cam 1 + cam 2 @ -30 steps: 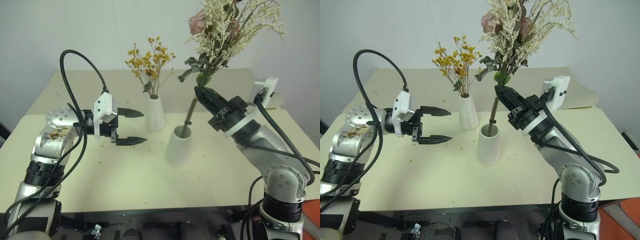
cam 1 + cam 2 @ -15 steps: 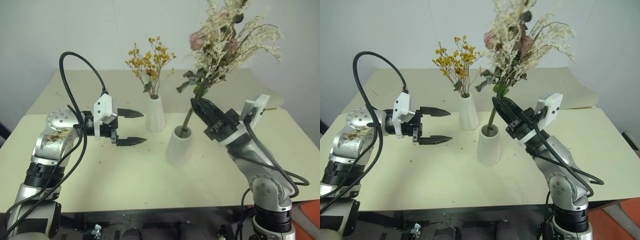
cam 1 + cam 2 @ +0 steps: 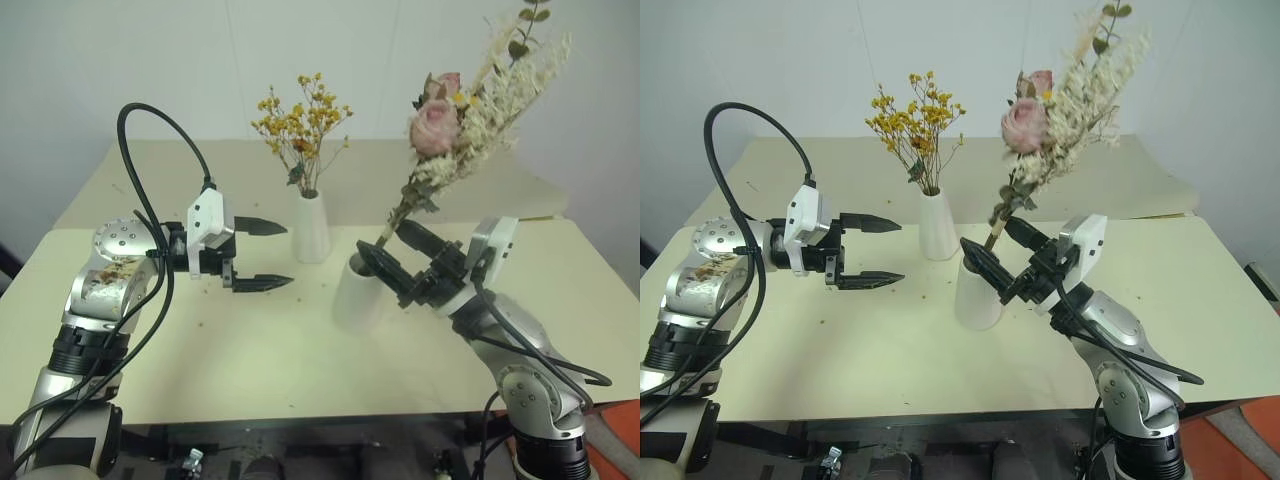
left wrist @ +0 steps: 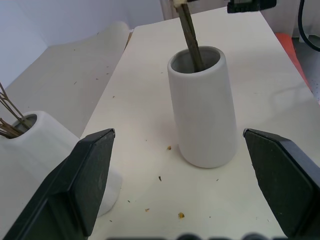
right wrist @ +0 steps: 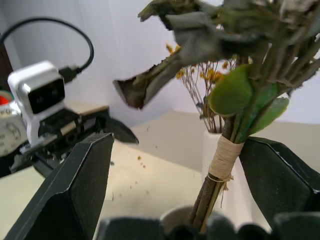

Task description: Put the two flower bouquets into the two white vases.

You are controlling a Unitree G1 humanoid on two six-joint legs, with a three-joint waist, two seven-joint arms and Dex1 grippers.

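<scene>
Fuller pink-rose bouquet [image 3: 470, 110]: stem in stout matte white cone vase [image 3: 358, 293], leaning; top-heavy, brittle; take by bound stem | right gripper [image 3: 398, 260]: fingers wide, beside vase | left gripper [image 3: 262, 255]: wide, empty

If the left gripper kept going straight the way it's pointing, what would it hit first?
Most likely the stout white vase, which stands straight ahead between the open left gripper fingers in the wrist view, the rose bouquet stem leaning in it. The slim vase sits off to one side.
</scene>
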